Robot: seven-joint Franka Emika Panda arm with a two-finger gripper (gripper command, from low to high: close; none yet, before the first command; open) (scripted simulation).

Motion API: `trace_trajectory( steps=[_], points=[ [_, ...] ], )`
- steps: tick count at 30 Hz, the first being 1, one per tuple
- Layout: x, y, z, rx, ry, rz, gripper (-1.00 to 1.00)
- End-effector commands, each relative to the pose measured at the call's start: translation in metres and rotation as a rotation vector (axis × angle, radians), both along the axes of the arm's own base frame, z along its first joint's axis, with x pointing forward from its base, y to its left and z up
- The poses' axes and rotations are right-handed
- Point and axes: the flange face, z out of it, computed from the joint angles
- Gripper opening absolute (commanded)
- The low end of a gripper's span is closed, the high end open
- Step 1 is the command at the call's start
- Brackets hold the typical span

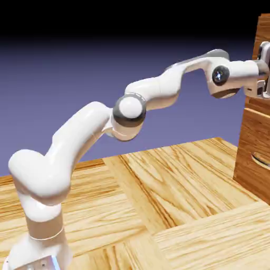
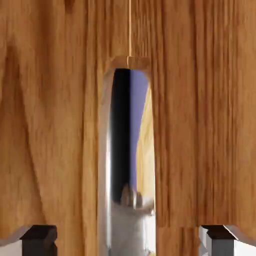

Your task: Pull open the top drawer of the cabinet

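The white arm (image 1: pixel 153 92) rises from its base (image 1: pixel 39 250) at the exterior view's lower left, bends at the shoulder and slopes up toward the exterior view's right. Past the dark-ringed elbow it climbs further, then the wrist runs nearly level to the cabinet (image 1: pixel 247 153), the hand right up at its upper part.

The gripper (image 2: pixel 129 241) is spread: in the hand view its two fingertips stand wide apart, one on each side of the shiny metal handle (image 2: pixel 126 165), with a gap on both sides, pinching nothing. The handle runs lengthwise up the middle of that view, its rounded end in the upper part, and mirrors dark, violet and pale wood tones.

The top drawer (image 1: pixel 262 32) is at the exterior view's upper right edge, its reddish-brown wood partly hidden behind the hand. Below it sits the lower drawer (image 1: pixel 257 134) with a curved metal handle of its own (image 1: pixel 261 160), cut off by the picture's edge. Light wooden planks (image 1: pixel 158 195) spread beneath arm and cabinet, before a blue-violet backdrop (image 1: pixel 79 89).
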Motion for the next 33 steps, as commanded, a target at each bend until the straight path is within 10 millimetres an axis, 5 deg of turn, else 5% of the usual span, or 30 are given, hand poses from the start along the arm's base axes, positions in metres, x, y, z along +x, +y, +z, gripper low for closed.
trace_trajectory(
  steps=[1, 13, 33],
  points=[
    [-0.002, 0.000, 0.000, 0.000, 0.001, 0.000, -1.00],
    [-0.045, 0.000, -0.001, 0.000, 0.001, 0.001, -1.00],
    [-0.176, 0.000, -0.001, 0.000, 0.001, 0.001, -1.00]
  ],
)
